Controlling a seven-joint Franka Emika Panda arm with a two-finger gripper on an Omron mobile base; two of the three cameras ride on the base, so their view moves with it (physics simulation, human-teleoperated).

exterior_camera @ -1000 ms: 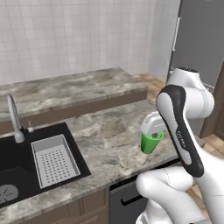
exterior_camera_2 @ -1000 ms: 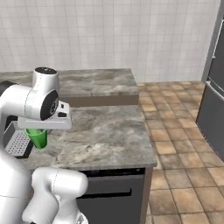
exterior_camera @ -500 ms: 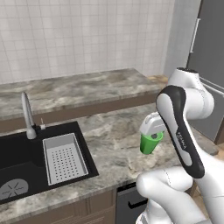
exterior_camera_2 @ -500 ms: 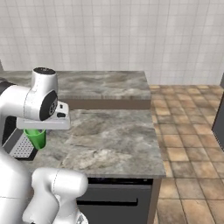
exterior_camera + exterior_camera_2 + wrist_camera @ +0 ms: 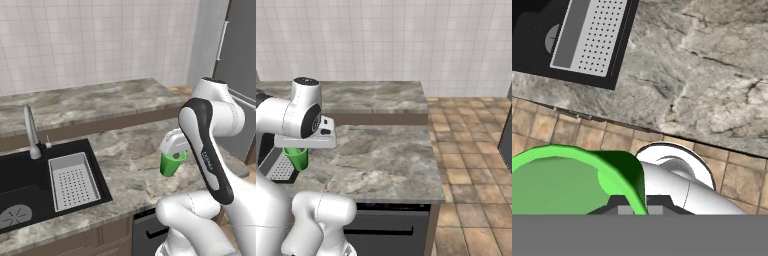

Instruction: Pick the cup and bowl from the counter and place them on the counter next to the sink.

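The gripper (image 5: 174, 152) is clamped narrow on the cup's (image 5: 171, 163) rim (cup lifted above the counter (image 5: 130, 160)).

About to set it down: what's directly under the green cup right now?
The cup hangs shut in the gripper above bare marbled counter, right of the sink and its drainer tray. Nothing visible lies beneath; the spot behind the cup is hidden.

green cup (image 5: 567, 182), counter (image 5: 702, 80), sink (image 5: 532, 30)

- I'm seeing even, bright, rendered light with no glare.
- Soft shadows are lying under the surface (image 5: 125, 155) edge.
- Everything is looking slightly soft and low-resolution.
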